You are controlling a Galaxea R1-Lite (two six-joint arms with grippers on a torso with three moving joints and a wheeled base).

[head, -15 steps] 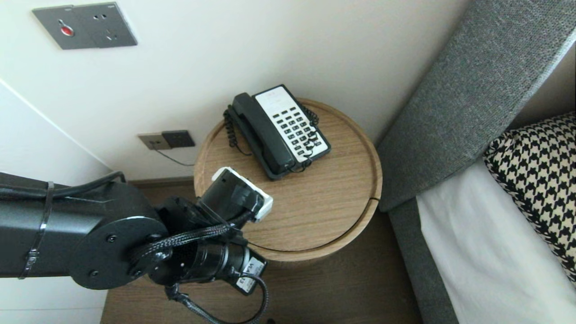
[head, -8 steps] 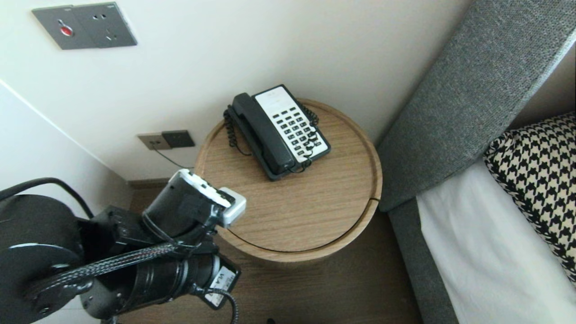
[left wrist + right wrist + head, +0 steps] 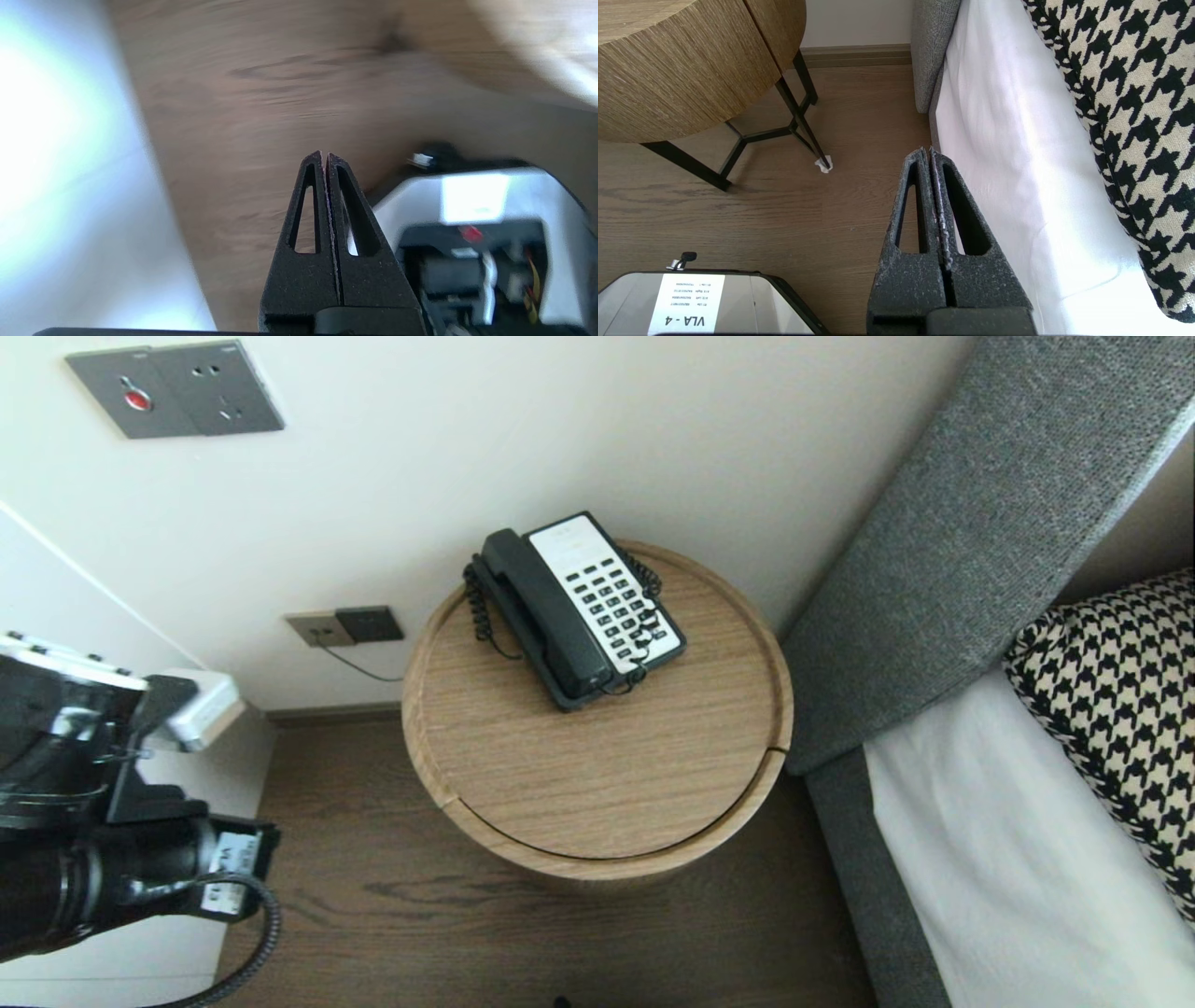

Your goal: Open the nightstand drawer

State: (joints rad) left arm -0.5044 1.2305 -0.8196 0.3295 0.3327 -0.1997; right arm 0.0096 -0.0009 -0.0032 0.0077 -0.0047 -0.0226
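One round bedside table (image 3: pixel 597 784), one telephone (image 3: pixel 579 607), left fingers (image 3: pixel 303 280) and right fingers (image 3: pixel 906 280) pressed together.

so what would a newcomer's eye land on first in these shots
The black-and-white telephone at the back of the round wooden table draws the eye first, then the houndstooth pillow on the bed at right. The left gripper, shut and empty, hangs over the floor left of the table; the right gripper, shut, is beside the bed.
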